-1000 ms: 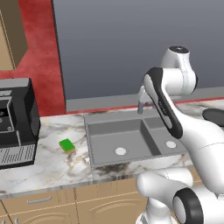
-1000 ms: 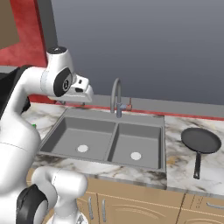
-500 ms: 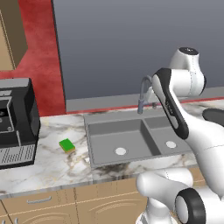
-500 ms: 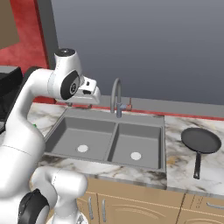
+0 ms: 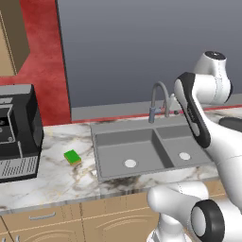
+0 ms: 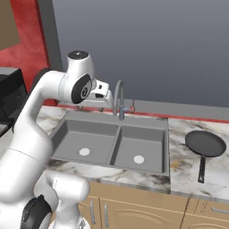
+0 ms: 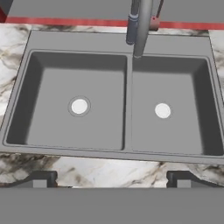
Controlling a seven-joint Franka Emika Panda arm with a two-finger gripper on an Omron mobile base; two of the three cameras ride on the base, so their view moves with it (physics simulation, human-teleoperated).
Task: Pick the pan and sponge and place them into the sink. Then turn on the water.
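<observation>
The gripper (image 7: 109, 180) hangs high above the sink (image 7: 127, 151), its two dark fingertips (image 7: 41, 179) spread wide with nothing between them. Both basins lie bare down to their white drains, so by the look of it neither item has gone in yet.

The pan (image 6: 205, 144) sits on the marble counter (image 6: 188, 172) to the right of the sink, handle pointing toward the front edge. The sponge (image 5: 72, 157) rests on the counter on the other side, between the sink and the black coffee machine (image 5: 16, 132). The two lie well apart, one on each flank.

The risks from here: the faucet (image 6: 119, 100) arches up right beside the hand, so a sweep toward either item could clip it. The pan's handle is thin, and a grip there may let the heavy round body twist or sag. The sponge is small and low; an off-centre closing could nudge it away.

The right base view offers the whole pan but no sponge; the left base view offers the sponge, with the arm covering the pan's side. The hand view alone looks straight down on both drains and the open fingers.
</observation>
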